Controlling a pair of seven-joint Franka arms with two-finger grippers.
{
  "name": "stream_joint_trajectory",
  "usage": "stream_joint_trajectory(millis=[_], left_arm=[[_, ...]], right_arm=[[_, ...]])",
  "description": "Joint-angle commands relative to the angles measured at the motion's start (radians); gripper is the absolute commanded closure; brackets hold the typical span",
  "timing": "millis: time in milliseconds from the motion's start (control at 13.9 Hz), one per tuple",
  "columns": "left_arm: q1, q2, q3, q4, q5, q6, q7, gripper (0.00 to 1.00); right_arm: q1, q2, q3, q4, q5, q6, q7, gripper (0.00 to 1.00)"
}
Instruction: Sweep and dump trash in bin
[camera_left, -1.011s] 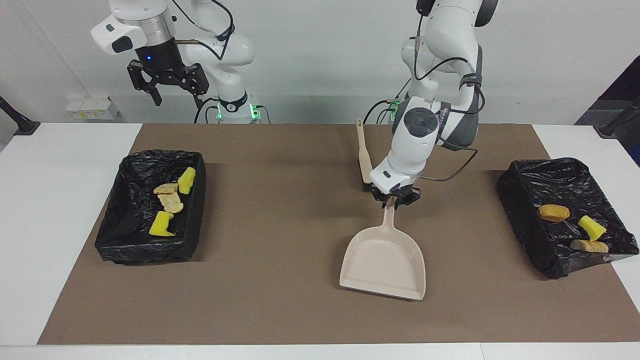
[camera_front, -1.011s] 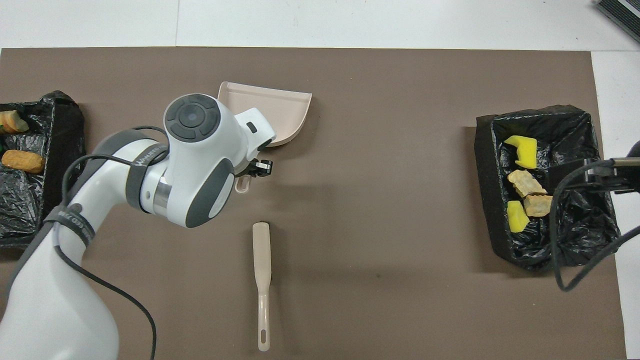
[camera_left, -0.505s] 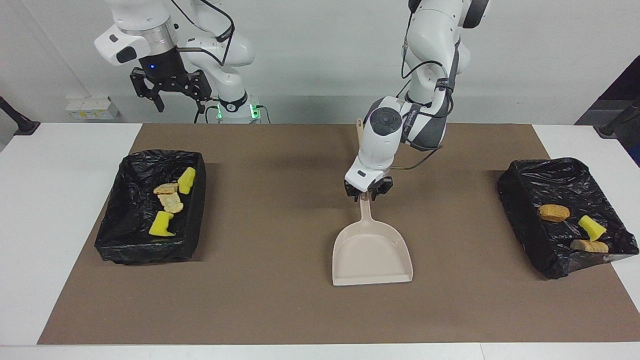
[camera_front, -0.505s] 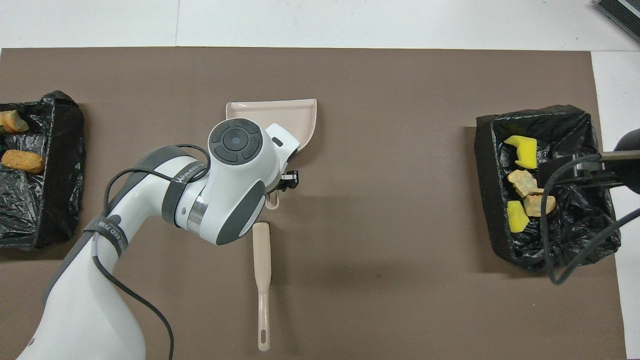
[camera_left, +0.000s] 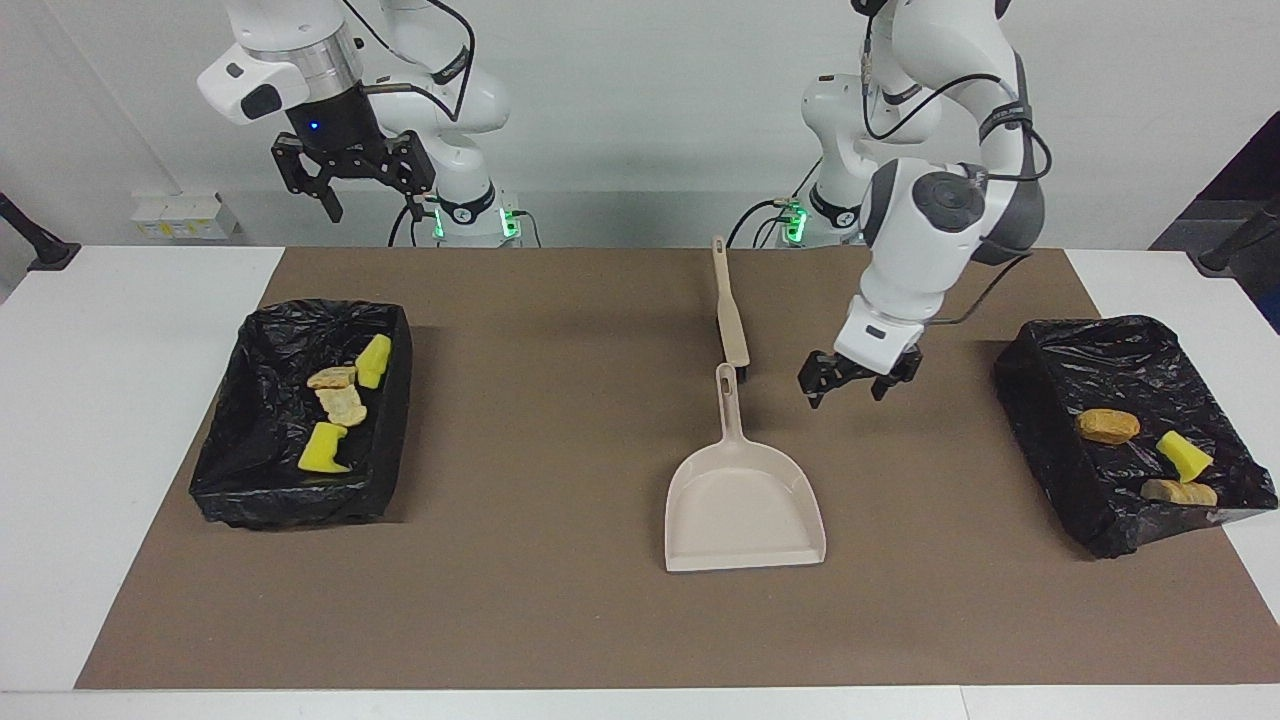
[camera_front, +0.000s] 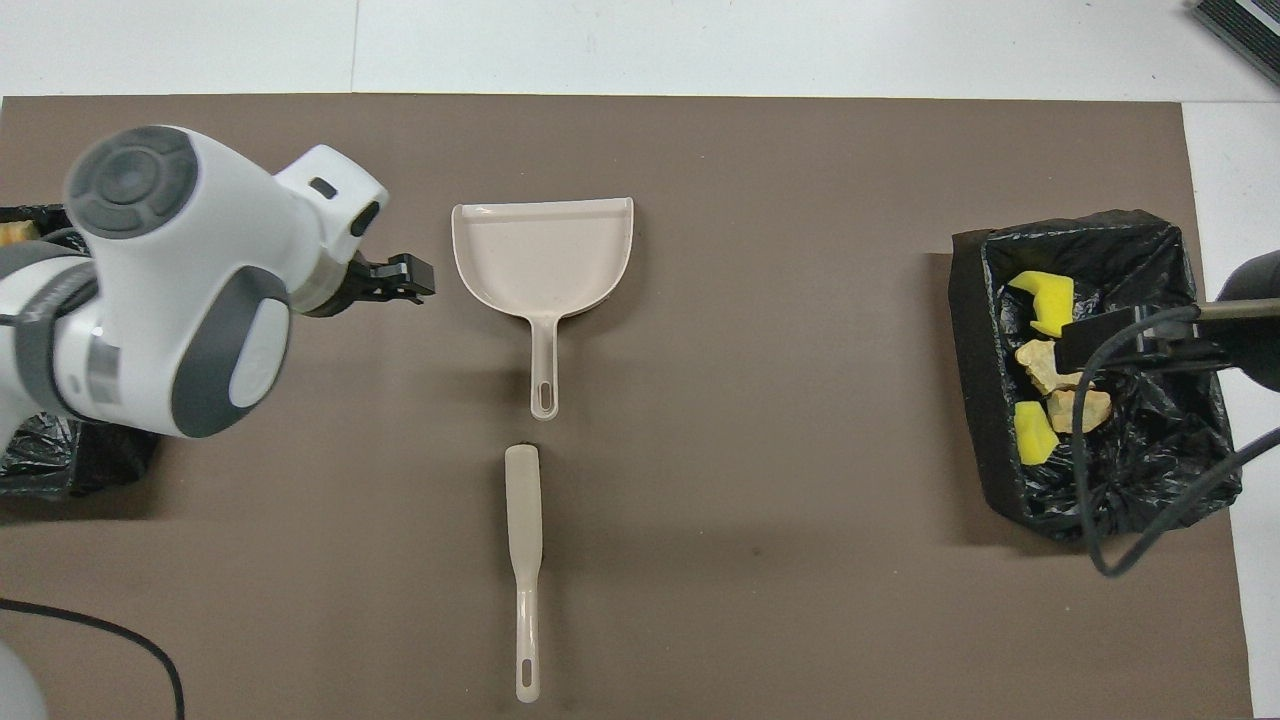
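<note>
we see the large brown table mat (camera_left: 560, 620) bare of scraps. the two black bag-lined bins (camera_left: 305, 415) (camera_left: 1135, 430) sit at its two ends and hold all the trash (camera_left: 338, 405): four pieces at the right arm's end, three (camera_left: 1150, 455) at the left arm's end.

the beige plastic dustpan (camera_left: 745, 500) lies flat mid-mat, empty, its handle pointing at the slim beige-handled brush (camera_left: 730, 315) nearer the robots.

change: the left gripper (camera_left: 850, 382) has let go of the dustpan handle and moved aside toward its own bin; its fingers now stand apart, empty. the right gripper (camera_left: 352, 180) waits raised, fingers apart. we judge the task finished.

clearance: open mat surrounds both tools, and the bin edges are well apart from them.
</note>
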Motion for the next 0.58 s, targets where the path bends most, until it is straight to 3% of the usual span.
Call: stream_joint_trajectory(millis=[0, 217, 505], left_arm=[[0.086, -0.059, -0.008, 0.019, -0.001, -0.085, 0.158, 0.00], [0.175, -0.156, -0.009, 0.020, 0.001, -0.178, 0.294, 0.00], [0.193, -0.289, -0.009, 0.017, 0.001, -0.316, 0.356, 0.00]], right_arm=[[-0.013, 0.000, 0.009, 0.006, 0.031, 0.010, -0.033, 0.00], [-0.007, 0.000, 0.014, 0.006, 0.056, 0.013, -0.024, 0.00], [-0.007, -0.001, 0.014, 0.006, 0.073, 0.019, -0.022, 0.00]])
